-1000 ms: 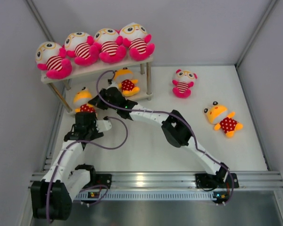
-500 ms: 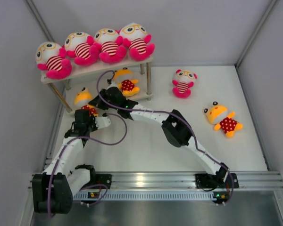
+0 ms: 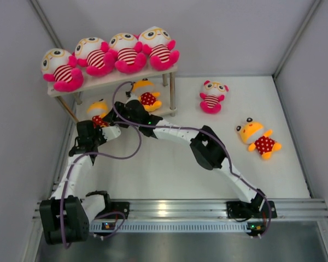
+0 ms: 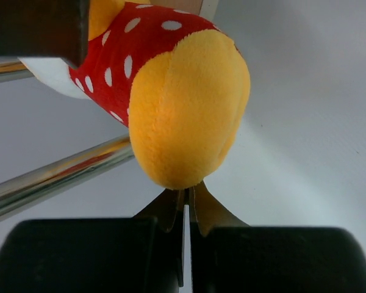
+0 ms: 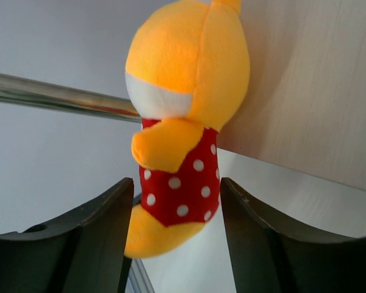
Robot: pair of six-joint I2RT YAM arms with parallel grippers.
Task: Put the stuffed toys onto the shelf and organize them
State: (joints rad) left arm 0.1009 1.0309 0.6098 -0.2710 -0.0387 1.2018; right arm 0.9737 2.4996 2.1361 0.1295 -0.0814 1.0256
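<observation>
The left polka-dot plush has shifted a little toward the shelf since the earlier frame, with the left arm swung up and leftward behind it, and the right tool has parted its fingers. That plush now sits at the front of the lower tier's left end, beside a metal leg. Whether it rests fully on the lower board I cannot tell. Its rounded yellow foot lies dead ahead of the left tool, touching the tips, and its body runs straight away from them into the shelf. The left tool's fingers are pressed together under the foot. No fabric shows between them, so it looks more like a nudge than a grip. The left arm is plainly the nearer one, and the next move is probably a straight push along that axis. The right tool stands apart around the same polka-dot plush, clamping nothing.
</observation>
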